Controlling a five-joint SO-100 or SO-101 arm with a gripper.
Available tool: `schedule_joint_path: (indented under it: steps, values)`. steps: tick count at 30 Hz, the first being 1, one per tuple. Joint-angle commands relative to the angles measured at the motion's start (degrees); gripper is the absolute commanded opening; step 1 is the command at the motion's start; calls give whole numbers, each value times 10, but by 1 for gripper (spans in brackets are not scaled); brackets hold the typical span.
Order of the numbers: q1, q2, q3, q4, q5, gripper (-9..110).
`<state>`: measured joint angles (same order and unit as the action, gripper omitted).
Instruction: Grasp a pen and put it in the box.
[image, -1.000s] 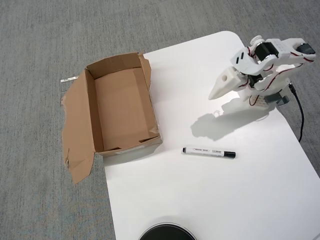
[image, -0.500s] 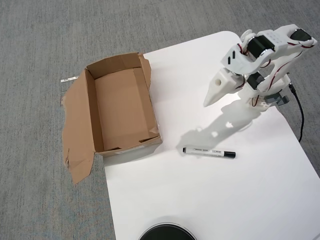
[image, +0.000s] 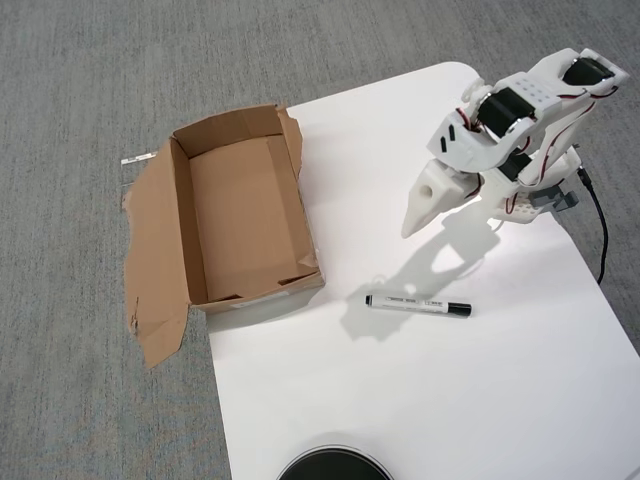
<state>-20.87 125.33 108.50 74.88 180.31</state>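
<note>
Lying on the white table (image: 420, 400), the marker pen (image: 417, 304) is not yet being grasped; the empty cardboard box (image: 243, 215) is waiting beside it. Nothing is being held by the fingers (image: 412, 226), pressed together above the pen.

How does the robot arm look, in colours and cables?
The arm is white plastic with black motor blocks set in it and thin red wires along its side. Its claw is white, tapers to a point, and has a round hole. A black cable leaves its base.
</note>
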Motion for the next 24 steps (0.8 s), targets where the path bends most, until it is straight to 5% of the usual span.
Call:
schedule_joint_path:
  steps: [1,24]
  values:
    - [1,-1,-15,-4,-1,2]
    - [-120,-137,-13,-4,-29,2]
